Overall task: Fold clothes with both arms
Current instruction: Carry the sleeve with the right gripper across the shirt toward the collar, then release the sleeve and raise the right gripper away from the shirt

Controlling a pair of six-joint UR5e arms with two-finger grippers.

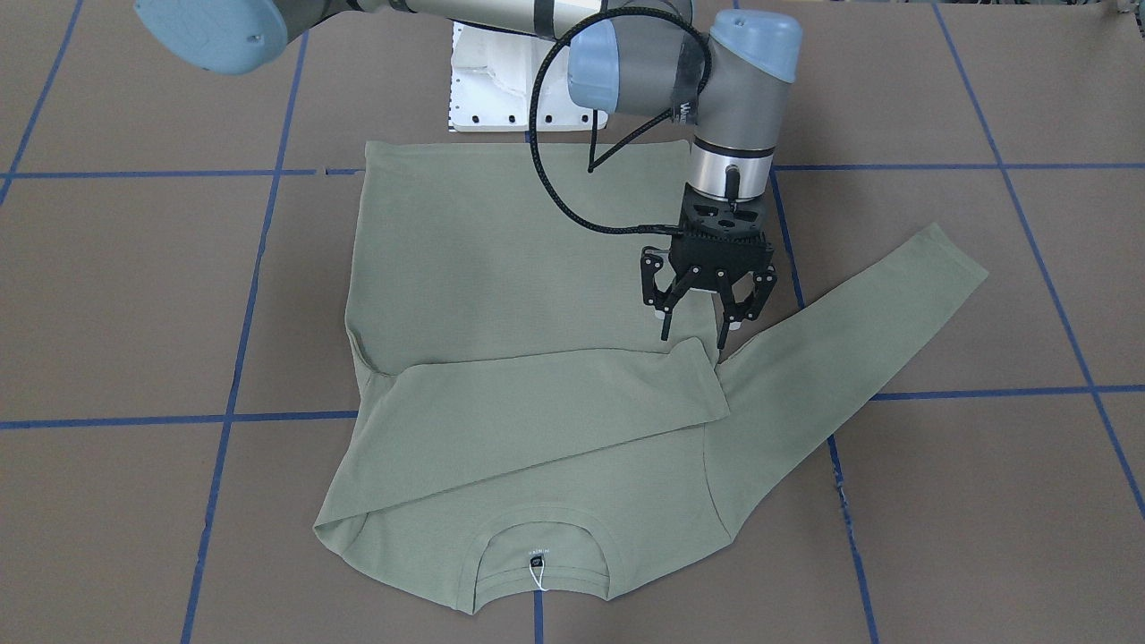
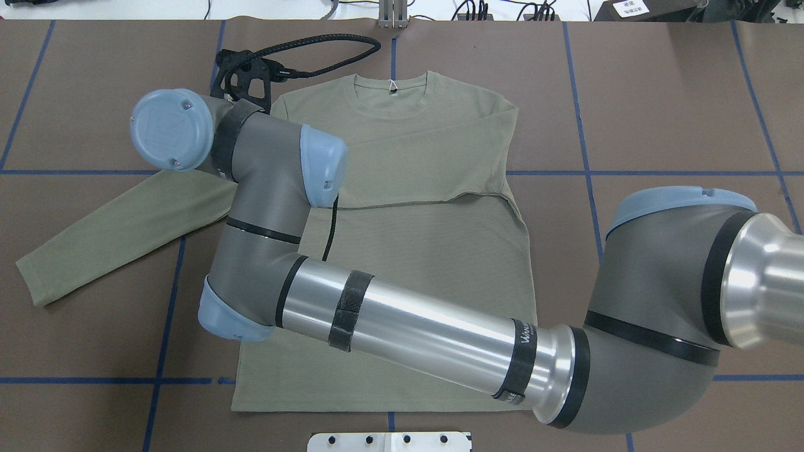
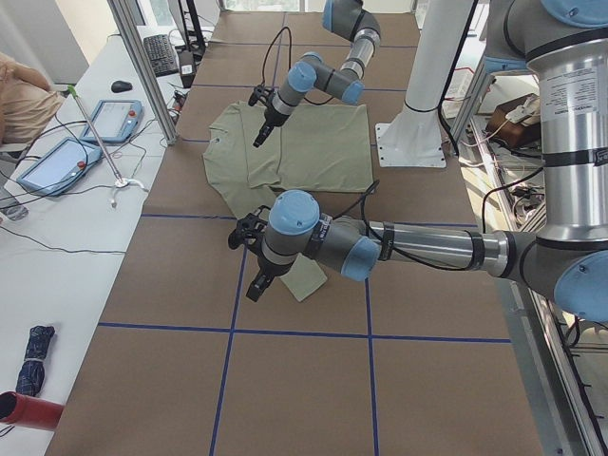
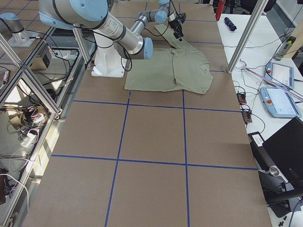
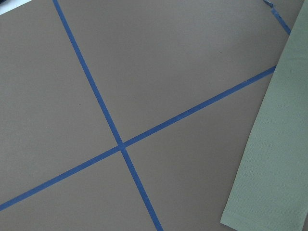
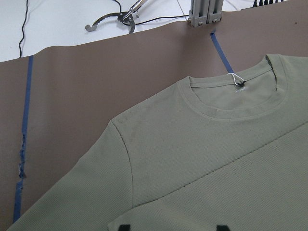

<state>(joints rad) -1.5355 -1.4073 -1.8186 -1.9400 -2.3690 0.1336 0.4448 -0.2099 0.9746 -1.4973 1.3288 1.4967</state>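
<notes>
Silver tube arms [image 2: 427,333], grey joints [image 2: 264,163], light blue round caps [image 2: 169,129], braided black cable [image 1: 534,125], black fingered hand [image 1: 693,343]

Bare table [image 1: 984,501] beyond the sleeve [image 1: 877,322]; right arm [image 2: 427,333] overhead across the shirt [image 1: 501,268].

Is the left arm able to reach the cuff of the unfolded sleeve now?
Probably yes: the cuff lies flat and uncovered on the robot's left, the left end effector hangs near it, and the right end effector is over the shirt.
</notes>
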